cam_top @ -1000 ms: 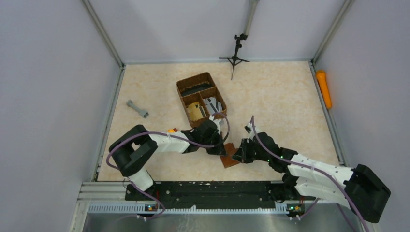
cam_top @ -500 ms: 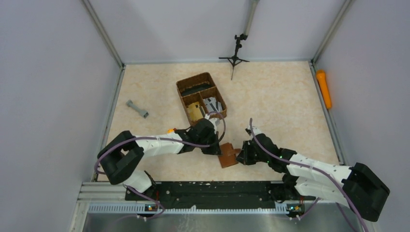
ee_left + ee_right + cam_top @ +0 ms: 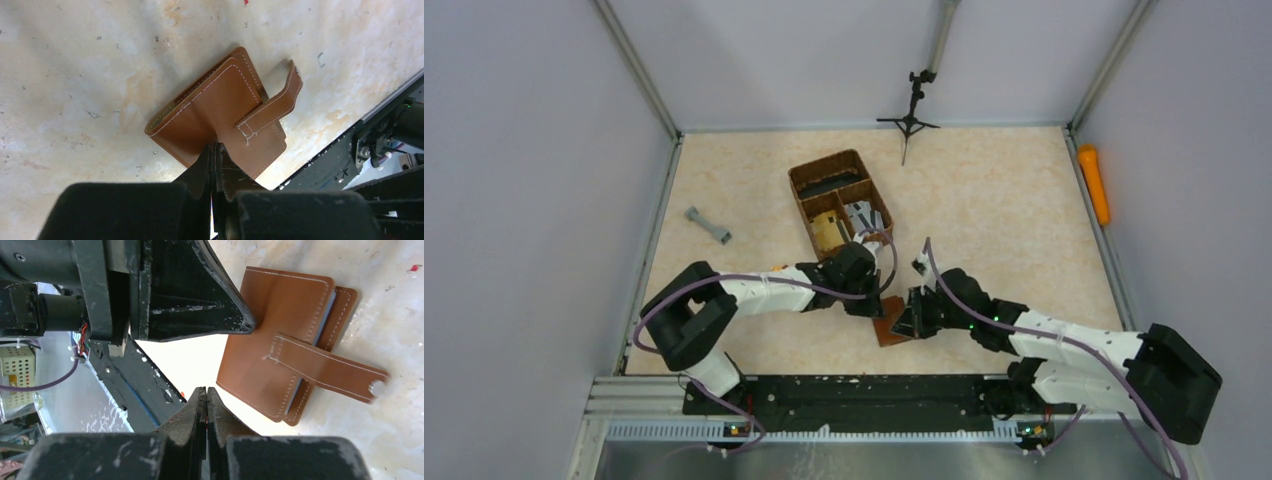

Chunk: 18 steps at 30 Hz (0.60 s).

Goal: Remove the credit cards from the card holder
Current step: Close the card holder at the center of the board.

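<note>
In the lower middle of the top view, the left gripper point(image 3: 871, 302) had its fingers pressed together and held nothing; its tip seemed to rest on the card holder point(image 3: 889, 328). The holder lay folded flat on the speckled table point(image 3: 1024, 220). It was of smooth brown leather with pale stitching, and its strap tab point(image 3: 278, 100) stood loose, curling upward. It looked light, soft and likely to slide, so I would pin one half and lift the other by the tab. The credit cards were hidden inside. To the right, the right gripper point(image 3: 912, 318) was closed too and empty, just beside the holder.
</note>
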Available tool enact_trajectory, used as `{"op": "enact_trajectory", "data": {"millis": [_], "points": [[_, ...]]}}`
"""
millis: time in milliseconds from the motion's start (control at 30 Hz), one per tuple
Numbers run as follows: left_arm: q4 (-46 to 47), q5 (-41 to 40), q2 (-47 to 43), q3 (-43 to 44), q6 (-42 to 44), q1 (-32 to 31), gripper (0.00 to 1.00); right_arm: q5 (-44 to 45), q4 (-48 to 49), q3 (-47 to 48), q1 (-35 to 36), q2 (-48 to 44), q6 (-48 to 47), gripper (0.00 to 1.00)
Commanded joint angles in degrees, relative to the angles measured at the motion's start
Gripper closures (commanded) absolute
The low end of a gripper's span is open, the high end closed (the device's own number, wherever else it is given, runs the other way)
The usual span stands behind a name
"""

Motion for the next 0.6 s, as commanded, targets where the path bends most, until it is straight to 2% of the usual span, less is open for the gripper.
{"op": "enact_trajectory", "data": {"millis": [0, 133, 267, 400, 567], "points": [[0.58, -1.45, 1.94, 1.35, 1.02, -0.07, 1.0, -0.22, 8.88, -0.17, 0.98, 4.77, 1.24, 1.0], [1.47, -1.86, 1.55, -0.67, 0.56, -0.07, 1.0, 1.83, 15.34, -3.69, 0.95, 11.88, 2.39, 1.0], [4.9, -1.27, 2.28, -3.55, -0.36, -0.07, 1.0, 4.12, 16.74, -4.34, 0.93, 16.26, 2.56, 1.0], [7.94, 0.02, 2.45, -5.05, -0.51, -0.11, 1.0, 5.62, 13.75, -3.81, 0.99, 14.48, 1.75, 1.0], [6.06, -2.49, -3.68, -4.5, 0.5, -0.07, 1.0, 4.51, 8.45, -1.14, 0.94, 7.45, 0.71, 1.0]]}}
